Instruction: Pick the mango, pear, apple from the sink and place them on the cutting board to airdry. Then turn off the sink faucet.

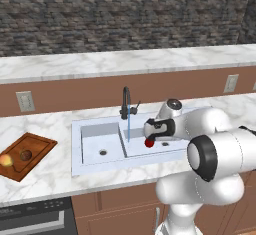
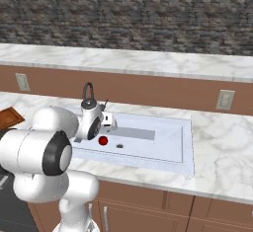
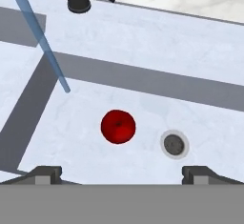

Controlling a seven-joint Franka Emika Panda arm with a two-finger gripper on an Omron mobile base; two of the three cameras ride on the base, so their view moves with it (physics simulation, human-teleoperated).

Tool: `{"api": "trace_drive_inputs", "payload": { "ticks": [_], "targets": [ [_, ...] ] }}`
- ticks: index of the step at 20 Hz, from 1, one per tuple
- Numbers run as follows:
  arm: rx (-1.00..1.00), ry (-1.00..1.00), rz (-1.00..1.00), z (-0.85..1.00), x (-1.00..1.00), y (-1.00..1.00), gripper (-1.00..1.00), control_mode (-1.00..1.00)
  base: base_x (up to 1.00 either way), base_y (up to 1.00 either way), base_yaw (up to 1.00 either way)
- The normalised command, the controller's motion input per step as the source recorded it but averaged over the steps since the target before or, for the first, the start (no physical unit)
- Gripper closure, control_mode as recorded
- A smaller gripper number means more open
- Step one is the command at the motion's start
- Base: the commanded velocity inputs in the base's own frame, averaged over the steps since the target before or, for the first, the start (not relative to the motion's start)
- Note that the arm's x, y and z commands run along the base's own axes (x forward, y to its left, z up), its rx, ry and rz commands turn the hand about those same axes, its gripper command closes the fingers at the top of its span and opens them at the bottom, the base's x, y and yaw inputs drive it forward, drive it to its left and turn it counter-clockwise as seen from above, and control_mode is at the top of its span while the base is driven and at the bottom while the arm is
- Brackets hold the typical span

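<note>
The red apple (image 3: 118,126) lies on the floor of the sink's (image 1: 95,129) right basin, close to the round drain (image 3: 174,144). My gripper (image 3: 123,175) hangs open just above the apple, its two fingertips (image 3: 45,174) spread wide with nothing between them. On the counter to the left, the cutting board (image 1: 37,144) carries the yellow-orange mango (image 1: 6,160) and the brown pear (image 1: 26,155). The black sink faucet (image 1: 126,104) stands behind the basins, and a thin stream of water (image 1: 129,126) runs from it. From the right base view, the apple (image 2: 103,140) sits just below my gripper (image 2: 105,130).
Marble counter (image 2: 222,147) stretches to both sides of the sink. A brown backsplash with wall outlets (image 1: 25,101) runs behind it. A dark appliance top (image 1: 35,214) sits at the lower left. The divider wall (image 1: 121,141) separates the two basins.
</note>
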Motion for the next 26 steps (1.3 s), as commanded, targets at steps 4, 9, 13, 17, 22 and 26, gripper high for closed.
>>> {"api": "trace_drive_inputs", "payload": {
  "ticks": [4, 9, 13, 17, 22, 26],
  "targets": [
    [0.0, 0.0, 0.0, -0.2, 0.05, 0.08, -1.0, -1.0, 0.0, 0.0, 0.0],
    [0.0, 0.0, 0.0, -0.2, 0.13, 0.02, -1.0, -1.0, 0.0, 0.0, 0.0],
    [0.0, 0.0, 0.0, -0.17, 0.21, 0.0, -1.0, -1.0, 0.0, 0.0, 0.0],
    [0.0, 0.0, 0.0, -0.17, 0.2, 0.0, -1.0, -1.0, 0.0, 0.0, 0.0],
    [0.0, 0.0, 0.0, -0.21, 0.17, 0.0, -1.0, -1.0, 0.0, 0.0, 0.0],
    [0.0, 0.0, 0.0, -0.19, 0.06, 0.0, -1.0, -1.0, 0.0, 0.0, 0.0]
  ]
}}
